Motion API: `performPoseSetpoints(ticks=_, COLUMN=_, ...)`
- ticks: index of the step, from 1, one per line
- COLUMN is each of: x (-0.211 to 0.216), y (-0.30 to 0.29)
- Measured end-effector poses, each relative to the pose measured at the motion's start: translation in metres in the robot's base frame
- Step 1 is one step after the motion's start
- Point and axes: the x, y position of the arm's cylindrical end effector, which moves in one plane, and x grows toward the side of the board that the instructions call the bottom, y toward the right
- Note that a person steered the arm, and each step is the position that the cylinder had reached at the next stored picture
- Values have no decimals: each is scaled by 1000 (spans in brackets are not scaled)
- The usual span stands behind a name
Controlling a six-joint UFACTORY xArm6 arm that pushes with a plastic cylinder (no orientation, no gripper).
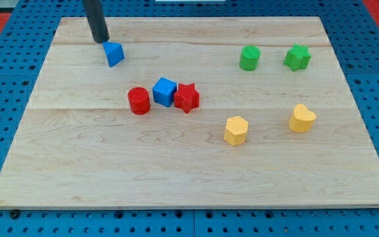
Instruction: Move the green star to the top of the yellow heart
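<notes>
The green star (297,57) lies near the view's top right. The yellow heart (301,118) lies below it, toward the right edge, with a gap between them. My tip (101,41) is at the view's top left, far from both. It stands just left of and above a blue triangular block (114,54), close to touching it.
A green cylinder (249,58) sits left of the green star. A yellow hexagon (236,130) lies left of the heart. A red cylinder (138,101), a blue cube (165,91) and a red star (187,97) cluster mid-board. The wooden board (77,171) rests on blue pegboard.
</notes>
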Motion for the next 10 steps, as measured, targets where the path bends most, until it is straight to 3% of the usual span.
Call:
performPoseSetpoints(ticks=1, x=76, y=18)
performPoseSetpoints(ticks=2, x=100, y=57)
performPoseSetpoints(ticks=8, x=68, y=50)
performPoseSetpoints(ticks=10, x=10, y=168)
